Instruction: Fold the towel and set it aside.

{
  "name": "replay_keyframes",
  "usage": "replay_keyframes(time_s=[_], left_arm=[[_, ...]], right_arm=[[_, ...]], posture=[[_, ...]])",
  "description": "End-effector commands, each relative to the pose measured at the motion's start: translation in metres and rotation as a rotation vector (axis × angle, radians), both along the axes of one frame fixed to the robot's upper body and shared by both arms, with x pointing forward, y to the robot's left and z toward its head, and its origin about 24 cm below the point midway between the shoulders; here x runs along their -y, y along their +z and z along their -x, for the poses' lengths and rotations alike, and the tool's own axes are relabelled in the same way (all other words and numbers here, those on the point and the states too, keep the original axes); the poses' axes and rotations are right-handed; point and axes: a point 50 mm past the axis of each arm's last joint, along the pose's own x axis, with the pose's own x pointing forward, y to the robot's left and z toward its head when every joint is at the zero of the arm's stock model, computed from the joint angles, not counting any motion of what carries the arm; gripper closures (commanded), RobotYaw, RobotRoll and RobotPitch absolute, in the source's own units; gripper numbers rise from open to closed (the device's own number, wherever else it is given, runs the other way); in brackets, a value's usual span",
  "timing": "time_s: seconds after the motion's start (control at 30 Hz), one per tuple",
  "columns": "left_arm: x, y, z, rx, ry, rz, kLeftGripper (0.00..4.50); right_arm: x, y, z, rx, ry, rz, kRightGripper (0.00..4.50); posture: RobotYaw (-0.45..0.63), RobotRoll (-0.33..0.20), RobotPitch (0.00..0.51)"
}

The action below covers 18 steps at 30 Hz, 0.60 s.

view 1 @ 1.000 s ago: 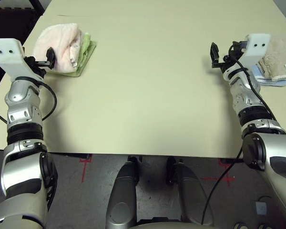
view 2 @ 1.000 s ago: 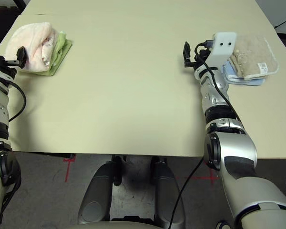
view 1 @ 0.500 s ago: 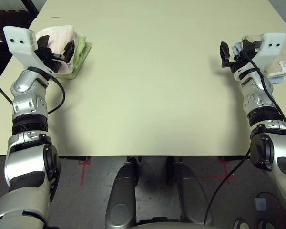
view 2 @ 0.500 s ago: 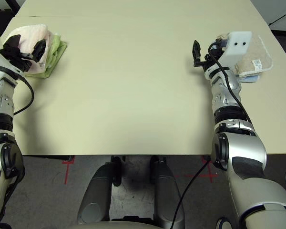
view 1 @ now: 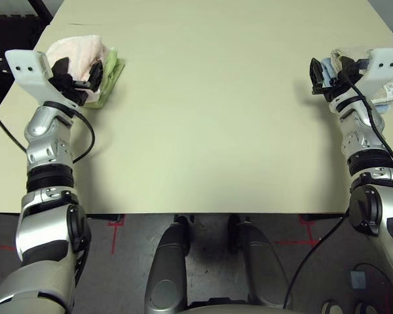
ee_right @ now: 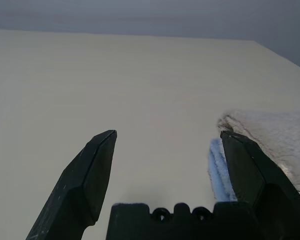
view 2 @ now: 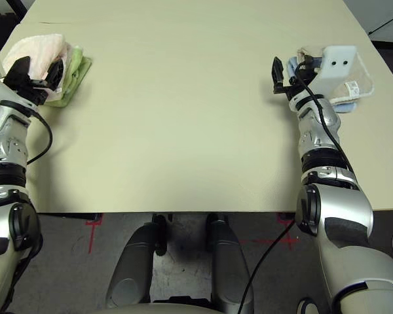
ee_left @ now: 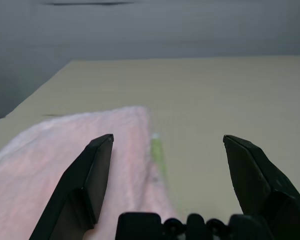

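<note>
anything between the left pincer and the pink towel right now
Nothing visible stands between them: the left pincer, open and empty, hovers right by the pink towel. The light green towel lies beneath the pink one, sticking out on its right, not in the way.

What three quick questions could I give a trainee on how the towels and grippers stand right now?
1. Fill the gap: the pink towel lies on top of the ____ towel.
2. True or false: the left gripper is shut.
3. Which towel is beneath the beige towel by the right gripper: A) green, B) blue, C) pink?

Key: 1. green; 2. false, its fingers stand apart; 3. B.
</note>
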Motion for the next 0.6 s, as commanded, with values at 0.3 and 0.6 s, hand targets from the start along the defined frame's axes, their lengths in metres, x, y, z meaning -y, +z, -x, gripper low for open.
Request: replay_keyframes(time_s=[0.3, 0.6], left_arm=[[-0.013, -0.016, -0.003, -0.099, 0.111, 0.013, 0.05], [-0.013, -0.026, -0.005, -0.149, 0.119, 0.004, 0.05]], right_arm=[[0.003, -0.006, 0.000, -0.029, -0.017, -0.003, 0.00], [0.004, -0.010, 0.002, -0.031, -0.022, 0.002, 0.00]], posture=[[-0.06, 0.000, 0.266], [-0.07, 0.000, 0.272]])
